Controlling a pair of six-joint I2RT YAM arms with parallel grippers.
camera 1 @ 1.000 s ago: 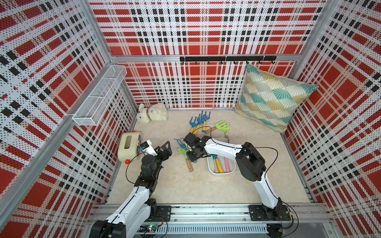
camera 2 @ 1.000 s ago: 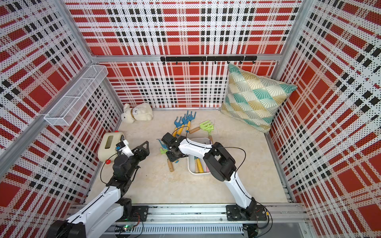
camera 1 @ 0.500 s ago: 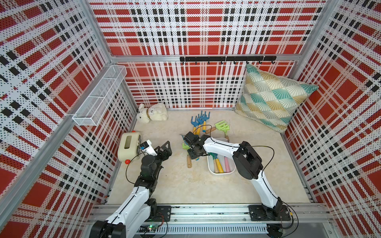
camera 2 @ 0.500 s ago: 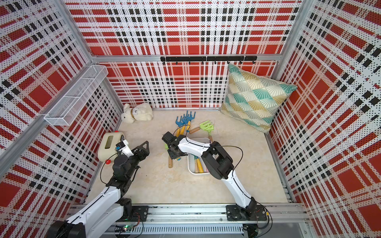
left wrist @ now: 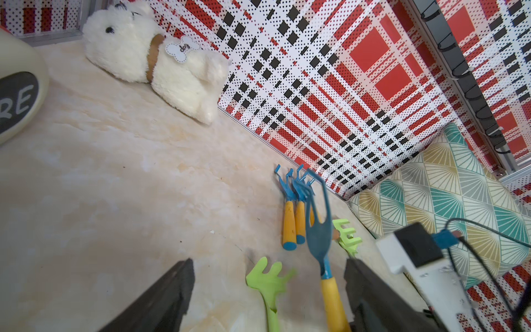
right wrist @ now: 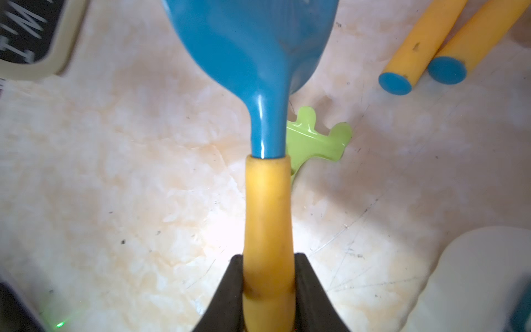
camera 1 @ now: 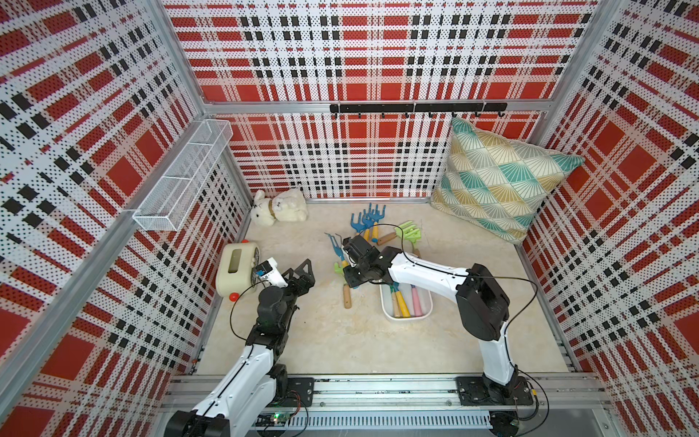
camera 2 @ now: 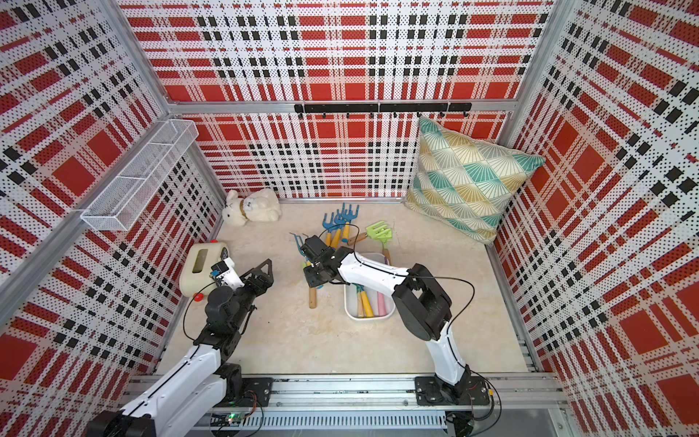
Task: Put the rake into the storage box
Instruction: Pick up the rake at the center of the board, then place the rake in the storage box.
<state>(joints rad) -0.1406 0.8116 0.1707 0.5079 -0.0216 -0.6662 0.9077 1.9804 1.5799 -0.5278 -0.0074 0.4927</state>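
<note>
Blue plastic head, yellow handle: rake [right wrist: 267,201], pinched by R gripper [right wrist: 268,276] well back from the head, jaws narrow & snug on both sides of handle. Butt end hidden behind jaws. In a top view, looks lifted clear of floor [camera 1: 340,340], prongs aimed toward back wall, just beside storage box [camera 1: 404,319] but not yet over it.

Prob. light & stiff, one rigid piece, no flex expected. Smooth, slightly tapered handle, so some risk of swivel or slip w/ head hanging far out from the grip. Best hold likely mid-handle, nearer balance pt; never the thin prongs. OK as is for a short carry if kept slow.

L gripper [camera 1: 302,270] wide open, empty, hovering apart, near cream toy [camera 1: 236,270] w/ red knob.

Box already w/ several tools [camera 1: 401,304] inside, yellow & pink handles, so not much room; lay lengthwise. Green rake [camera 1: 346,299] w/ wooden handle flat on floor right below the held one; other blue rakes [camera 1: 365,223] further back. Mind prongs snagging on the way across.
</note>
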